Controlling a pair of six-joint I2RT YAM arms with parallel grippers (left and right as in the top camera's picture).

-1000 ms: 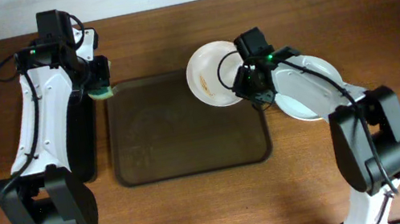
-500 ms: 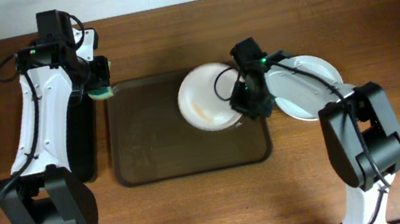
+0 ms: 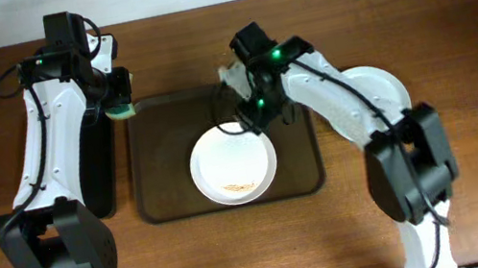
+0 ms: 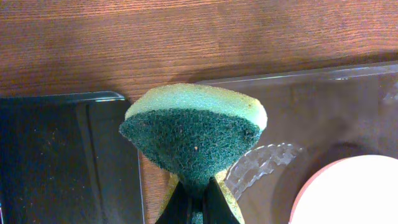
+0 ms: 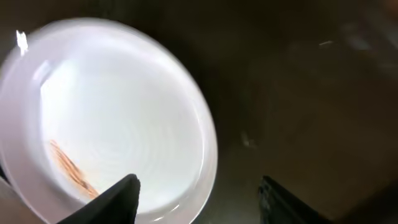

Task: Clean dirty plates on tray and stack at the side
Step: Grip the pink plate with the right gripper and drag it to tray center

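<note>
Green scouring fibre over a yellow foam back: that is the sponge (image 4: 193, 134), and the left claw (image 4: 193, 205) is clamped on its lower end, so that the pad fans out wide beyond the fingertips. The sponge hangs near the far edge of the surface (image 3: 455, 30), over the spot where the far left corner of the tray (image 3: 163, 176) comes up beside a narrow black tray (image 3: 99, 167). The black tray runs down towards the near edge, under the left arm.

The right claw (image 5: 198, 186) has its fingers spread wide apart with nothing gripped between them. Its wrist view shows the left fingertip over the rim of a white plate (image 3: 233, 162) and the right fingertip over bare dark tray (the picture is blurred, so I cannot tell whether that finger touches the rim). The plate lies flat inside the dark brown tray, midway between its left and right sides, close to the rim facing the near edge. A thin brown-yellow smear (image 3: 238, 188) marks the plate on its near side.

Off the tray, towards the right edge of the surface, a second plate (image 3: 385, 85) lies on the wood, partly hidden under the right arm
</note>
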